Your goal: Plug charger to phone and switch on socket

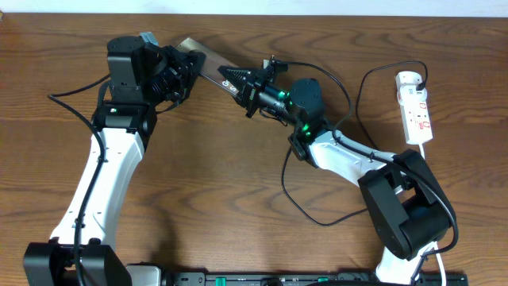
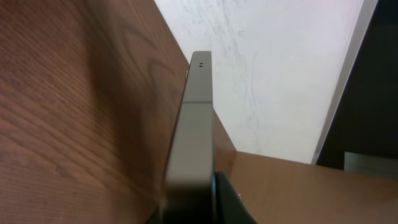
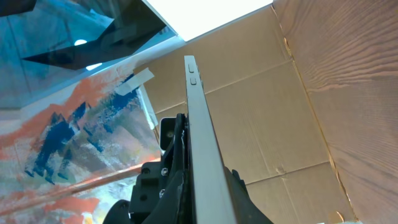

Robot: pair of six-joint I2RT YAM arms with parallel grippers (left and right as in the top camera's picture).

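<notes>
One phone (image 1: 208, 61), held clear of the brown wood-grain table (image 1: 238, 175), is pinched edge-on in the left tool (image 1: 184, 70). The right tool (image 1: 240, 82) straddles its other end, grip unclear. One charger (image 1: 349, 99) trails toward one white socket (image 1: 416, 107) at the table's right. A white wall (image 2: 267, 74) and cardboard (image 3: 261, 112) stand beyond

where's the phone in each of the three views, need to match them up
overhead: the phone sits slanted, above and left of centre.
left wrist: the phone is seen edge-on, a dark strip rising from bottom centre.
right wrist: the phone is edge-on again, a pale strip from bottom centre toward the top.
shared landmark: the wooden table, at the left in the left wrist view and at the right in the right wrist view.
</notes>
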